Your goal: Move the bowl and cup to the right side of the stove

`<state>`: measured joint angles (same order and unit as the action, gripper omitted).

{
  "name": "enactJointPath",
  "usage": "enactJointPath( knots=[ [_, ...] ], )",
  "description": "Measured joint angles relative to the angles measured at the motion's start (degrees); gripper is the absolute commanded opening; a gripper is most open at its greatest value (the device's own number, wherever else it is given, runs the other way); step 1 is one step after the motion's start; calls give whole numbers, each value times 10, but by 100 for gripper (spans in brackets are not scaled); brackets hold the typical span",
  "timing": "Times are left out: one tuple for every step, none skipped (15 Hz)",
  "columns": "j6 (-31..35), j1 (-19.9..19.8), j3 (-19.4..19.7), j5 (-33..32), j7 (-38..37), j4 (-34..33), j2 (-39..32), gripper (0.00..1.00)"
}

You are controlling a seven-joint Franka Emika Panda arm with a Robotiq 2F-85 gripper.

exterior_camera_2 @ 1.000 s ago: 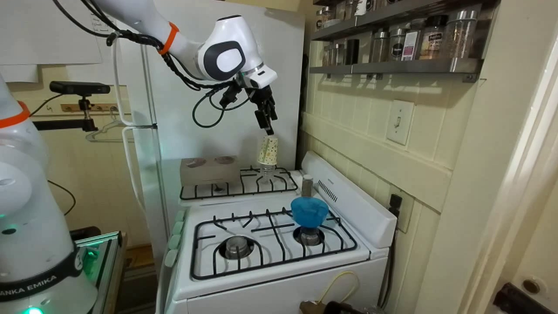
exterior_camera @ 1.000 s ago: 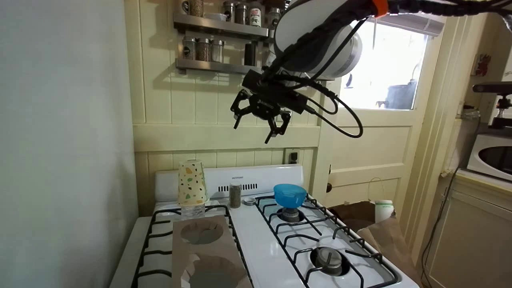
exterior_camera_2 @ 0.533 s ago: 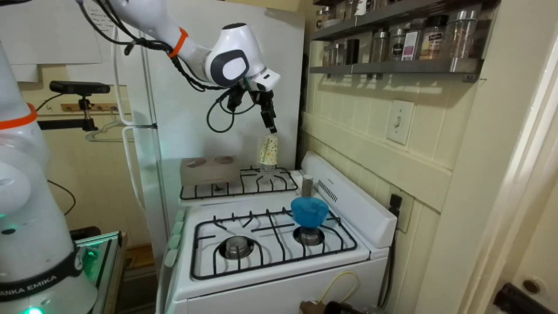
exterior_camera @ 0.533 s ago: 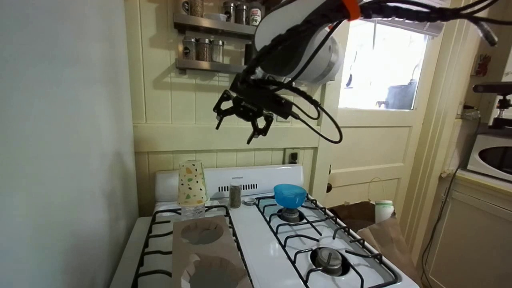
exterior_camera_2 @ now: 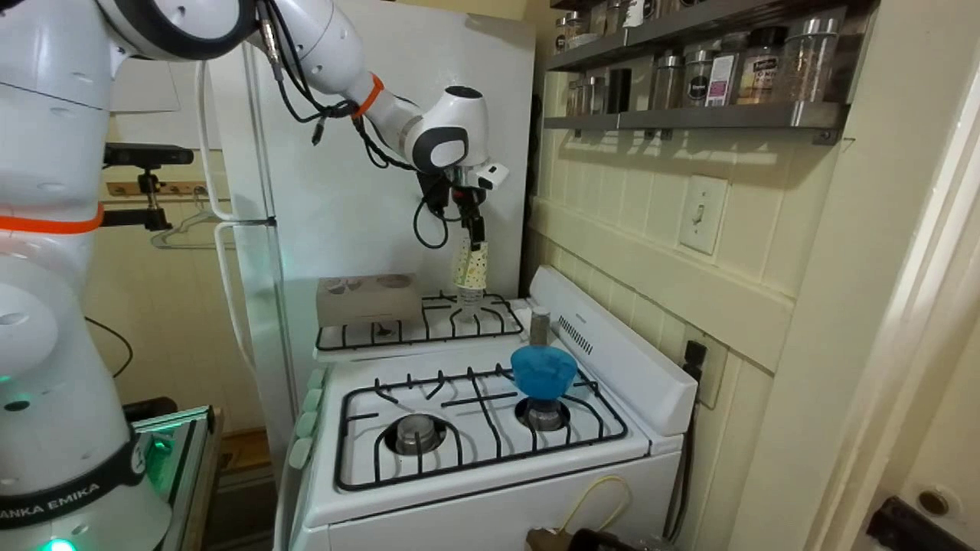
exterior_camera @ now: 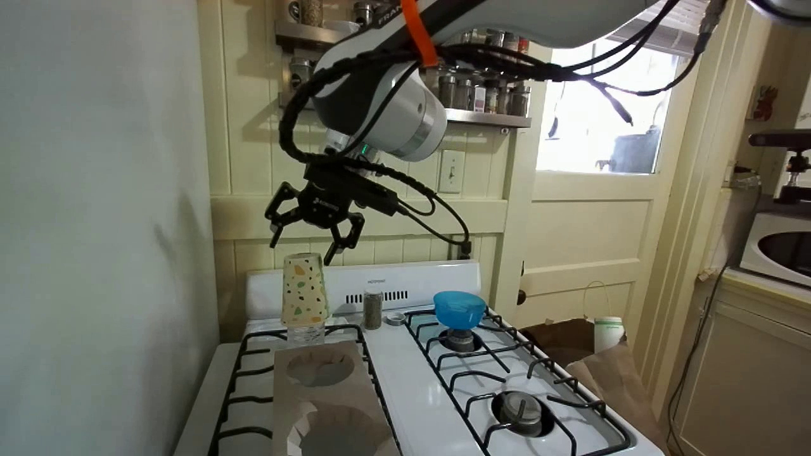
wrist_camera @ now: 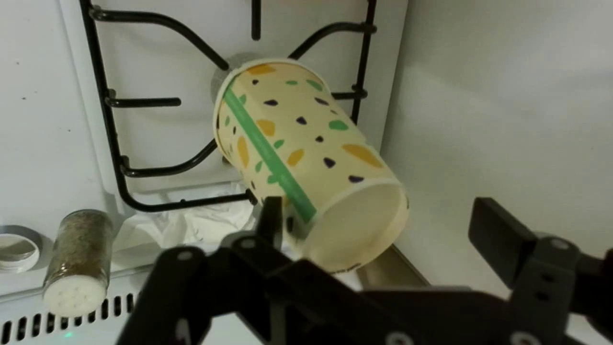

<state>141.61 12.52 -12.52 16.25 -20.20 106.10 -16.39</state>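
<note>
Half is looking done: bowl (exterior_camera: 459,310) sitting on the stove's (exterior_camera: 412,387) right, cup (exterior_camera: 304,290) waiting left, gripper (exterior_camera: 300,254) hovering, jaws apart.

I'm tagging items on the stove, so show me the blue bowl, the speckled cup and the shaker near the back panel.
Blue bowl (exterior_camera_2: 543,373), in an exterior view: its outer side.
Speckled cup (wrist_camera: 309,151), wrist view: its patterned outer wall.
Shaker (exterior_camera: 372,311), in an exterior view: its body below the cap.
</note>
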Motion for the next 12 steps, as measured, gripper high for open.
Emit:
enactJointPath(
  knots=[
    [-33,0,1,-3,6,-20,-12,100],
    [-64,0,2,-9,8,-38,-19,100],
    [-92,0,4,-16,9,-54,-24,100],
    [-114,0,5,-22,9,-69,-27,100],
    [-130,0,6,-27,11,-82,-29,100],
    [-141,1,7,-32,12,-93,-32,100],
    [-154,1,7,-37,12,-103,-35,100],
    [-166,2,7,-40,12,-113,-38,100],
    [-179,4,7,-45,12,-121,-41,100],
    [-191,5,8,-48,11,-129,-45,100],
    [-205,7,10,-54,10,-135,-50,100],
    [-217,9,12,-60,9,-142,-54,100]
  ],
)
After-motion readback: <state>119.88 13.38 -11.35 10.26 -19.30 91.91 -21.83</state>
